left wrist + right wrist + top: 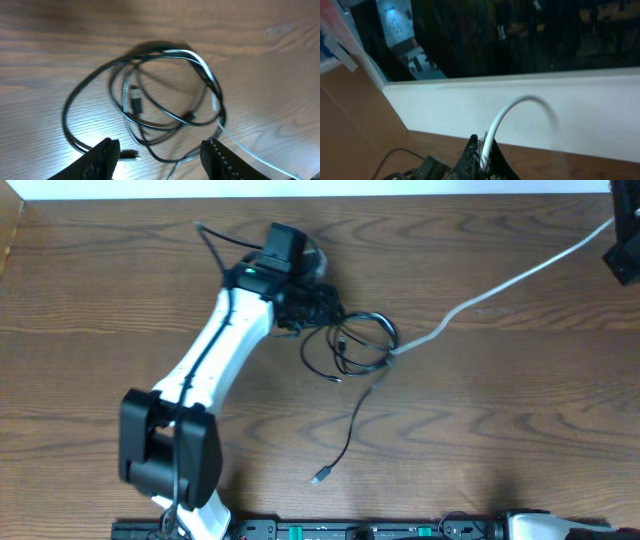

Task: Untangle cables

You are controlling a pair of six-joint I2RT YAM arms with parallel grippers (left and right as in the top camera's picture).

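- black thin cords (136,102) knotted on the brown wooden surface (500,430); my left jaws hang apart above.
- right jaws clamp the thin white cord (493,125); next, i reckon: pinch one loop, pull it free.

Matt wood-grain table (500,430), glossy cables (200,62)

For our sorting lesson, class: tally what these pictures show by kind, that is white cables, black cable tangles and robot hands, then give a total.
white cable: 1
black cable tangle: 1 (the strands in it cannot be counted apart)
robot hands: 2, the left hand and the right hand
Total: 4
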